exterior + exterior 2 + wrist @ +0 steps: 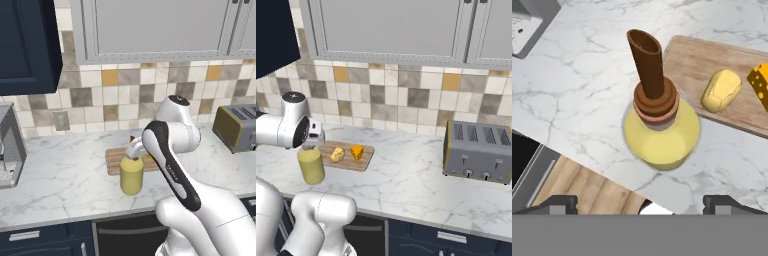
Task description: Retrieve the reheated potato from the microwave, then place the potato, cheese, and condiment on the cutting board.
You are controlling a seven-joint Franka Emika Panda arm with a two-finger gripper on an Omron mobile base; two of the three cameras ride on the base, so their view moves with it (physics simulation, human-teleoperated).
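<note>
The condiment bottle (661, 131) stands upright on the marble counter (587, 90), just beside the near edge of the cutting board (704, 60); the gripper (642, 204) hovers above it, jaws spread wide and empty; further right the potato (721, 90) and cheese (760, 82) already lie on the board; the bottle looks rigid, smooth, perhaps slippery, so the narrow brown neck seems the surest hold.

Potato (337, 154) and cheese (357, 151) on cutting board (366, 156)
</note>
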